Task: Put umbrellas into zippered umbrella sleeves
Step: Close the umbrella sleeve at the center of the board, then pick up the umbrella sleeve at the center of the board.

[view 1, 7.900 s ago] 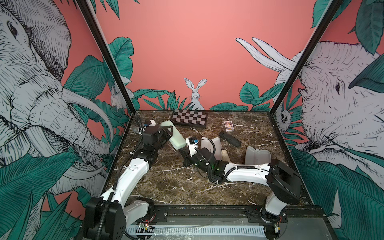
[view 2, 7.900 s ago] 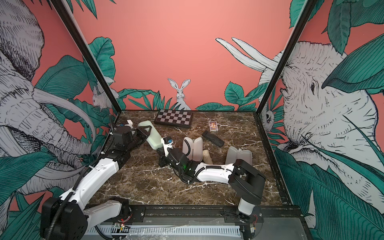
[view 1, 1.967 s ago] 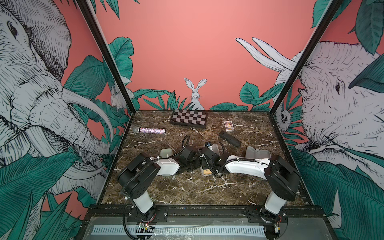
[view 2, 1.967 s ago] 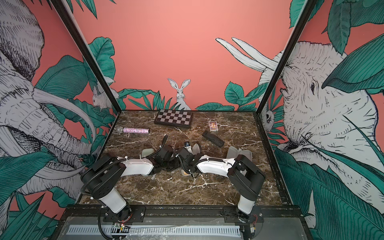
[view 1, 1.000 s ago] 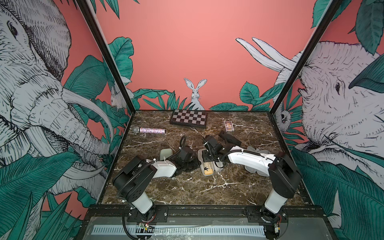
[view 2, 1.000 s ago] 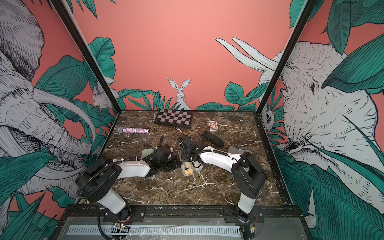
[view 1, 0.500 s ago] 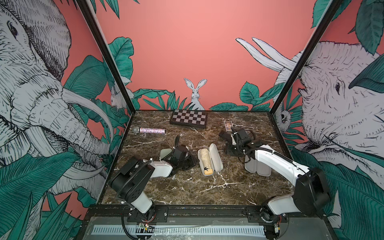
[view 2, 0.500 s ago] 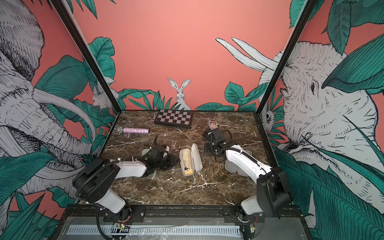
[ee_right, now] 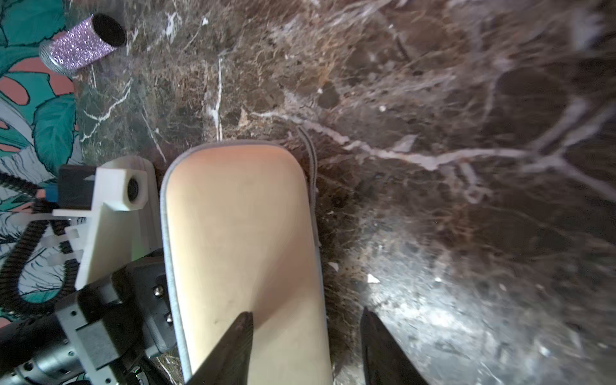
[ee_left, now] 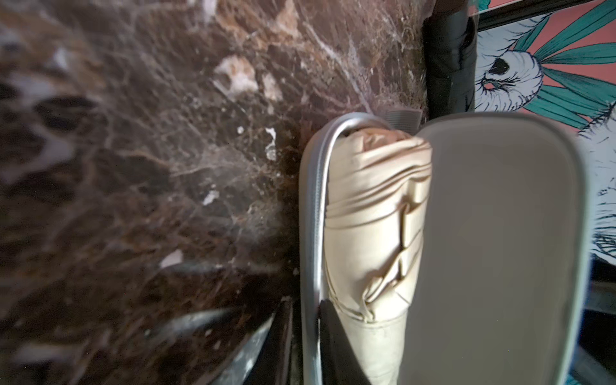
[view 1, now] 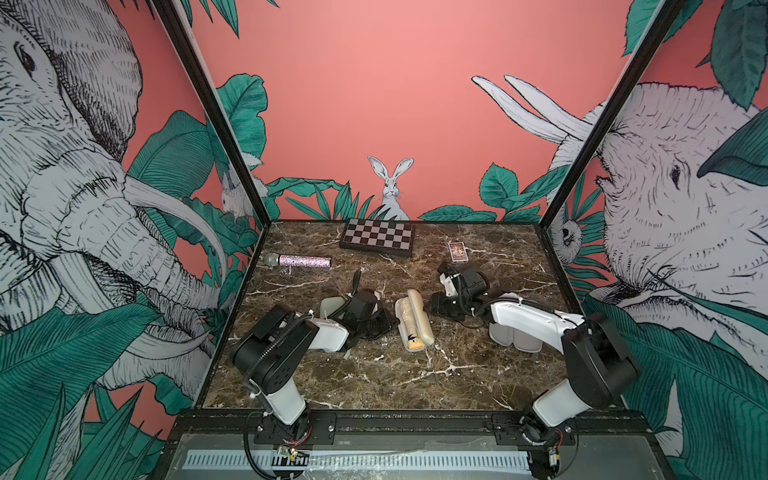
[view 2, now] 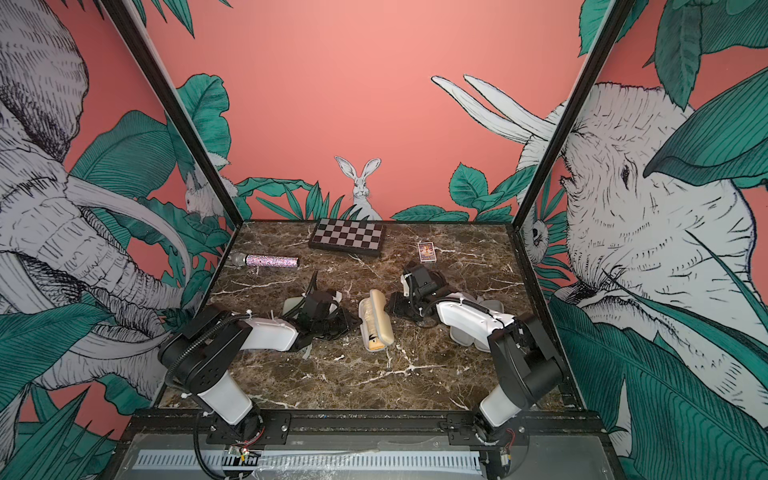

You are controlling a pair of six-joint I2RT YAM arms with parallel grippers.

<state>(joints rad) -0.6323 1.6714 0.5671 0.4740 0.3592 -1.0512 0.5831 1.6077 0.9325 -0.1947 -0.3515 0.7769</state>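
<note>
The left arm point(view 1: 328, 334) stretches low at centre-left of a top view, and the gap of the left pincer point(view 1: 380, 318) is unclear. The right arm point(view 1: 523, 320) bends in from the right, with the right pincer point(ee_right: 305, 313) jaws apart.

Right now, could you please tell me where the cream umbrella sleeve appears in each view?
In a top view: the cream sleeve lies open mid-table, between the arms.
In a top view: the sleeve, same spot.
Left wrist: the sleeve close up, grey lining showing, cream umbrella inside.
Right wrist: its cream shell, mid-picture.
Landmark: glittery microphone, in both top views and right wrist view.
</note>
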